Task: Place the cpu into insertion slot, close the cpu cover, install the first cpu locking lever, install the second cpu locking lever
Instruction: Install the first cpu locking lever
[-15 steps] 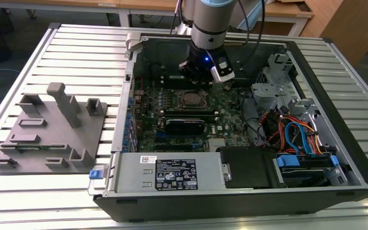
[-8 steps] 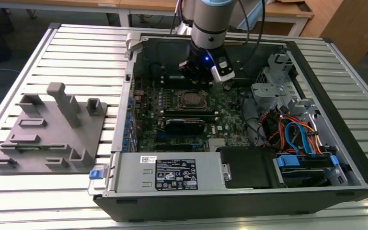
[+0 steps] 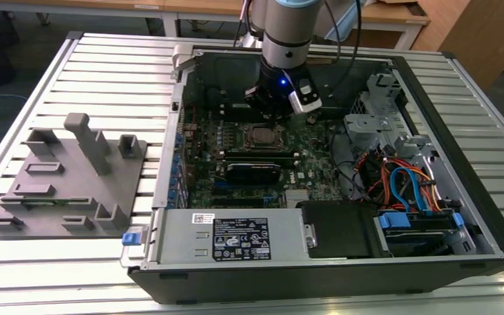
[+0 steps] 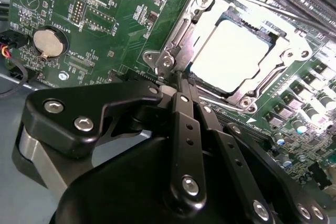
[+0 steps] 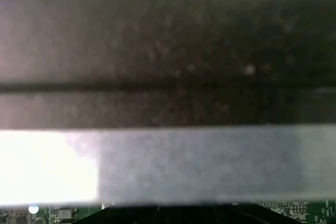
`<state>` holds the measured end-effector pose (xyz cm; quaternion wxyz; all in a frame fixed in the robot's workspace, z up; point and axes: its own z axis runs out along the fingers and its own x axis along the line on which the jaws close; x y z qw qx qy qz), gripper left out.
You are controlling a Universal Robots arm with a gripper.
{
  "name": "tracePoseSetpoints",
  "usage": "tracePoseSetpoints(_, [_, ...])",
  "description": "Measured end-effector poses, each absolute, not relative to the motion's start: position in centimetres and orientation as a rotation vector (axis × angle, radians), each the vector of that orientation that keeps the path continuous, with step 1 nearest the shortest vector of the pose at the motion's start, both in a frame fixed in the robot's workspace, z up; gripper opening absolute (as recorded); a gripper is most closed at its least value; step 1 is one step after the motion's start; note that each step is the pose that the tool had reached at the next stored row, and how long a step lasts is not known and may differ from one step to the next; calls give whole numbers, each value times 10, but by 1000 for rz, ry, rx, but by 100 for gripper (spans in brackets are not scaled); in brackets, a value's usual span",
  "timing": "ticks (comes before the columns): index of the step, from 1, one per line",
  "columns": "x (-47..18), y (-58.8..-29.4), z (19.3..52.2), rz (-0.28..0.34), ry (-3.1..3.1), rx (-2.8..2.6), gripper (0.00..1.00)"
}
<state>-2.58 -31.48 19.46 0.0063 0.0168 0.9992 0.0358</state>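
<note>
Cpu (image 4: 231, 56): flat, pale metal square, seated in the insertion slot (image 3: 259, 136) and framed by the thin silver cpu cover (image 4: 201, 3) on the green circuit board (image 4: 121, 3). Gripper (image 4: 180, 83): matte black fingers (image 4: 186, 129) are drawn together, tips set at the cover's corner, where little room is left.

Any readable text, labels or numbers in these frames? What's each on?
Nothing legible enough to quote.
On the power supply box, the white label: print too small.
On the green circuit board, white lettering by the coin cell: too small and tilted.
On the cpu top: glare, no marking legible.
On that board's edge in the first wrist view: blurred.
</note>
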Motion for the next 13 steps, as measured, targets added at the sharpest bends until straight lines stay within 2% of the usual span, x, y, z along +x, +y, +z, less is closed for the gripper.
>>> tracePoseSetpoints(13, [-26,-315,208,163,3124,53,11])
